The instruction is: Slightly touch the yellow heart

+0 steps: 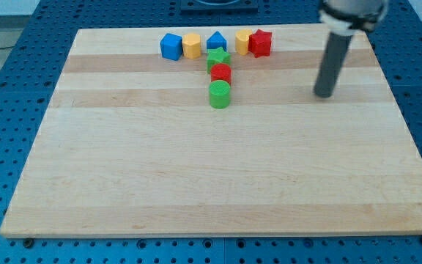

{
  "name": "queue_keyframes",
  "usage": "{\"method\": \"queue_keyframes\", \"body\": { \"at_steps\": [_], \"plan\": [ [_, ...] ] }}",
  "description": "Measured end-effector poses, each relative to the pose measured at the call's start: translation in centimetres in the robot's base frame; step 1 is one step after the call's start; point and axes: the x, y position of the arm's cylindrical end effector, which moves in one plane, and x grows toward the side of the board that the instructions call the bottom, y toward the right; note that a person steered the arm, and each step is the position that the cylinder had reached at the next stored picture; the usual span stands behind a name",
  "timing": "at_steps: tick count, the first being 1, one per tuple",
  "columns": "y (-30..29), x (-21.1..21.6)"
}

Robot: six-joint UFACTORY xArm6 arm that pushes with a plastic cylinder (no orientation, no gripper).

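Two yellow blocks lie in the row along the view's top. One yellow block [191, 45] sits between a blue block [171, 46] and a blue pentagon-like block [216, 41]. The other yellow block [242, 41] touches a red star [260, 42] on its right. I cannot tell which of the two is the heart. My tip [323, 95] rests on the board at the view's right, well to the right of and below the red star, apart from every block.
A green star [218, 58], a red block [220, 73] and a green cylinder [220, 94] form a column running down from the row. The wooden board [196, 183] lies on a blue perforated table.
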Motion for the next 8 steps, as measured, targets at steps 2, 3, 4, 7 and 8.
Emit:
{"method": "queue_keyframes", "body": {
  "at_steps": [2, 3, 4, 7, 8],
  "plan": [
    [2.3, -10.7],
    [-0.7, -15.7],
    [-4.4, -17.5],
    [-13.2, -16.0],
    [-13.7, -15.5]
  ]
}}
